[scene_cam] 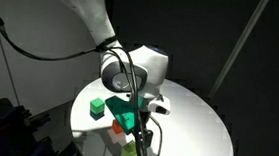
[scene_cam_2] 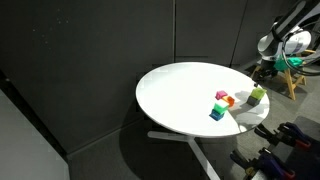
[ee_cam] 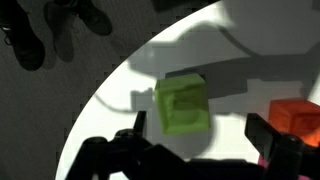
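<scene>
My jaws hung wide open and empty over the white surface (ee_cam: 125,85). The green block (ee_cam: 182,104) sat between them, with an orange block (ee_cam: 295,115) off right. Felt like the approach stage tbh; a grab needed me lower and squared up.

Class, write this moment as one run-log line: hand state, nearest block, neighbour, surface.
hand: open, holding nothing | nearest: green block, not gripped | neighbour: orange block | surface: white round table

Lab test space: black wall-panel backdrop (scene_cam_2: 80,60), round white table (scene_cam_2: 180,95), robot arm (scene_cam: 92,14).
</scene>
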You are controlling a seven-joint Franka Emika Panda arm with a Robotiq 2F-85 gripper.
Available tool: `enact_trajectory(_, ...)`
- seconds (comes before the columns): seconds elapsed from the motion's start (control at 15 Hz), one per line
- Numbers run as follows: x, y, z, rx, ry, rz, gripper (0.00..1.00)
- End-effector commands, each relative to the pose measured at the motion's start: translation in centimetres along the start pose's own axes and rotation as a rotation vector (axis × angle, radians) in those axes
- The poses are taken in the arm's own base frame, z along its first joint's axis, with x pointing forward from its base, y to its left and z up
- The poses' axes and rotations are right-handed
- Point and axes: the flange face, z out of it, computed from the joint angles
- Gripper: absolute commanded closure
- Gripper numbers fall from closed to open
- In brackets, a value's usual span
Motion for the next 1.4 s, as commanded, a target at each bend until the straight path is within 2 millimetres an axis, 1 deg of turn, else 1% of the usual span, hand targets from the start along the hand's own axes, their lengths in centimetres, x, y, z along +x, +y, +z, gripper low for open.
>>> enact_trajectory(0.0,0.0,0.4,0.0,0.005,0.023,-0.005,0.0)
enact_trajectory(1.33,0.2,1.3,3.1,0.011,0.051,-0.071,0.0)
